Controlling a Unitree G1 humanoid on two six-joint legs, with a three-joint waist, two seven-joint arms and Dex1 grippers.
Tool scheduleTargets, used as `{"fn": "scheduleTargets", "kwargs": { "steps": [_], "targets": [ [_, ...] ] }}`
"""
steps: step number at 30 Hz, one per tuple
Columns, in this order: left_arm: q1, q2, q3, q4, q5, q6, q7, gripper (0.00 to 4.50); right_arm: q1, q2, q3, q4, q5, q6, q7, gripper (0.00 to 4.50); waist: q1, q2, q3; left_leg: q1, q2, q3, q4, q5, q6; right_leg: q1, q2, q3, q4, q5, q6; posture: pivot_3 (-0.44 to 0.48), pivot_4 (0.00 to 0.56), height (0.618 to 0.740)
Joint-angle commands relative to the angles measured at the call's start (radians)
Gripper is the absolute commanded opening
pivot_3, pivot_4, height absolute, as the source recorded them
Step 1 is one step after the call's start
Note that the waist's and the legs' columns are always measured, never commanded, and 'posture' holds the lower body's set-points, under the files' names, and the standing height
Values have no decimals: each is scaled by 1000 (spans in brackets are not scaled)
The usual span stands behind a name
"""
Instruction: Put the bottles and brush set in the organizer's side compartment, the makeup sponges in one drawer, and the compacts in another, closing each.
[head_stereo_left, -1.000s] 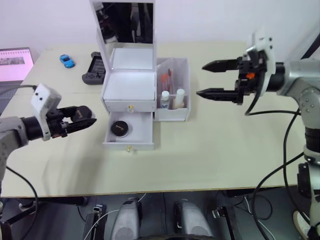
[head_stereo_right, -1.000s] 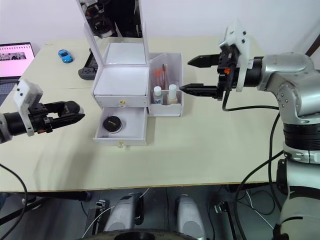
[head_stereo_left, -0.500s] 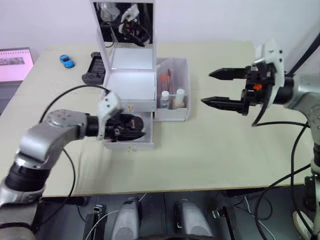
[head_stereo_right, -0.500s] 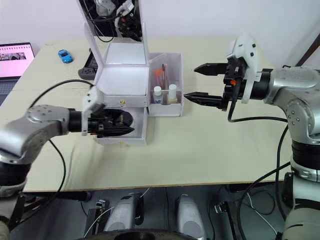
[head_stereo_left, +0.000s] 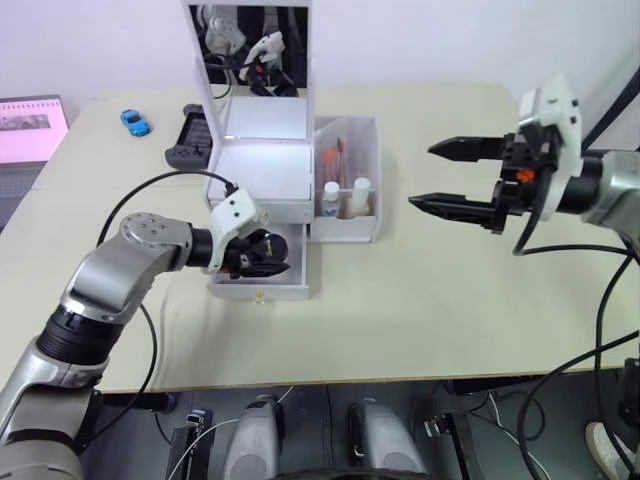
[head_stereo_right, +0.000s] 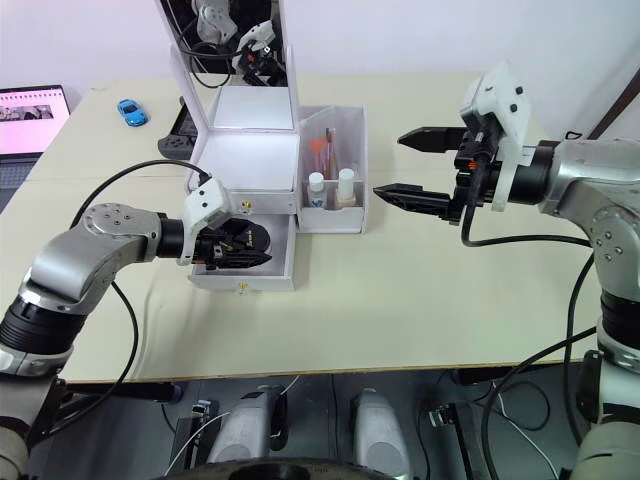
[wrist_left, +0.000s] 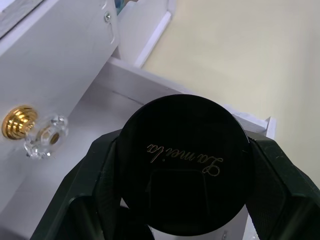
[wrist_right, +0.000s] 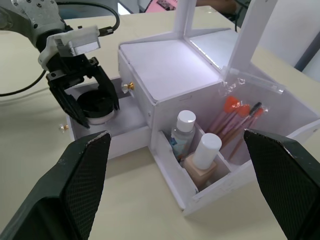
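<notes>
Compact (wrist_left: 185, 165), black and round, sits between the fingers of the left tool (head_stereo_left: 262, 255), which is clenched on it inside the open lower drawer (head_stereo_left: 290, 280) of the organizer (head_stereo_left: 262, 170). Drawer floor lies directly beneath; upper drawer's knob (wrist_left: 30, 132) just beside, drawer walls close on either side. Judgement: release, then withdraw and push the front shut. Right tool (head_stereo_left: 440, 175) hovers released, well apart over the tabletop (head_stereo_left: 420, 310). Bottles (wrist_right: 195, 140) and brush set (wrist_right: 235, 112) stand in the side compartment (head_stereo_left: 372, 160).
</notes>
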Motion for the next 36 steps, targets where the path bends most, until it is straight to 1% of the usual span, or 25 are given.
{"fn": "scheduleTargets", "kwargs": {
  "steps": [1, 2, 4, 5, 6, 10, 15, 19, 21, 22, 24, 25, 27, 28, 31, 32, 36],
  "targets": [
    [5, -33, 11, -17, -10, 9, 6, 2674, -13, -16, -23, -27, 11, -14, -5, 4500, 0, 0, 0, 0, 0, 0, 0, 0, 0, 0, 0, 0, 0, 0, 0, 0, 150, 740],
    [7, -38, 8, -7, -3, 8, 9, 2674, -14, -16, -19, -24, 10, -18, -4, 4500, 1, 0, 0, 0, 0, 0, 0, 0, 0, 0, 0, 0, 0, 0, 0, 0, 150, 740],
    [7, -39, 6, 10, 13, 12, 14, 3696, -16, -17, -12, -19, 4, -26, -1, 4500, -1, 0, 0, 0, 0, 0, 0, 0, 0, 0, 0, 0, 0, 0, 0, 0, 150, 740],
    [3, -39, 9, 21, 21, 16, 20, 4017, -19, -18, -7, -15, 0, -31, 1, 4500, -1, 0, 0, 0, 0, 0, 0, 0, 0, 0, 0, 0, 0, 0, 0, 0, 150, 740],
    [0, -39, 11, 29, 24, 20, 24, 4465, -20, -18, -4, -12, -3, -35, 2, 4500, -1, 0, 0, 0, 0, 0, 0, 0, 0, 0, 0, 0, 0, 0, 0, 0, 150, 740],
    [-14, -43, 39, 17, -1, 51, 15, 4465, -27, -20, 7, 4, -10, -52, 13, 4500, -2, 0, 0, 0, 0, 0, 0, 0, 1, 0, 0, 0, 0, 0, 0, 0, 150, 740],
    [-9, -22, 103, -54, -66, 93, -4, 4465, -60, 0, 27, 15, 7, -49, 23, 4500, -2, 0, 0, 0, 0, 0, 1, -1, 1, 0, 0, 0, 0, 0, 0, 0, 150, 740],
    [77, 21, 235, -163, -167, 61, -61, 4465, -87, 3, 65, 42, -6, -69, 62, 4500, -7, 0, 0, 0, 0, 0, 0, -1, 1, 0, 0, 0, 0, 0, 0, 0, 150, 740],
    [159, 73, 323, -211, -228, 69, -112, 4465, -98, 5, 87, 66, -20, -87, 87, 4500, -10, 0, 0, 0, 0, 0, 0, -1, 1, 0, 0, 0, 0, 0, 0, 0, 150, 740],
    [205, 102, 364, -229, -237, 60, -127, 4465, -101, 4, 103, 80, -31, -100, 103, 4500, -10, 0, 0, 0, 0, 0, 0, -1, 1, 0, 0, 0, 0, 0, 0, 0, 150, 740],
    [290, 121, 479, -261, -316, 97, -131, 3952, -106, 2, 140, 103, -50, -121, 144, 4500, -8, 1, 0, 1, 1, 0, 0, -1, 1, 0, 0, 0, 0, 0, 0, 0, 150, 740],
    [319, 124, 516, -276, -348, 109, -127, 3614, -109, 2, 153, 110, -57, -131, 160, 4500, -7, 1, 0, 0, 1, 0, 0, -1, 1, -1, 0, 0, 0, 0, 0, 0, 150, 740],
    [395, 120, 590, -339, -426, 141, -115, 2643, -137, 11, 183, 136, -76, -141, 180, 4500, -2, 1, 0, 0, 1, 0, 0, -1, 1, 0, 0, 0, 0, 0, 0, 0, 150, 740],
    [436, 117, 614, -368, -437, 145, -101, 2165, -153, 16, 197, 151, -88, -148, 191, 4500, -2, 1, 0, 0, 0, 0, 1, -1, 1, 0, -1, 0, -1, 0, 0, 0, 150, 740],
    [569, 102, 660, -421, -416, 112, -63, 537, -200, 30, 225, 196, -104, -161, 227, 4500, -3, 1, 0, 0, 0, 1, 1, -1, 1, 1, -3, 0, -2, -1, -1, 0, 150, 740],
    [613, 93, 669, -428, -392, 85, -52, 64, -214, 34, 232, 212, -108, -165, 241, 4500, -2, 1, 0, 0, 0, 1, 1, -1, 1, 1, -3, 0, -3, -1, -1, 0, 150, 740],
    [729, 32, 670, -438, -326, -19, -1, 64, -257, 43, 239, 266, -108, -163, 291, 4500, -2, 1, 0, 0, 0, 1, 0, -1, 1, 1, -2, 0, -3, -2, -4, 0, 150, 740]
  ]
}}
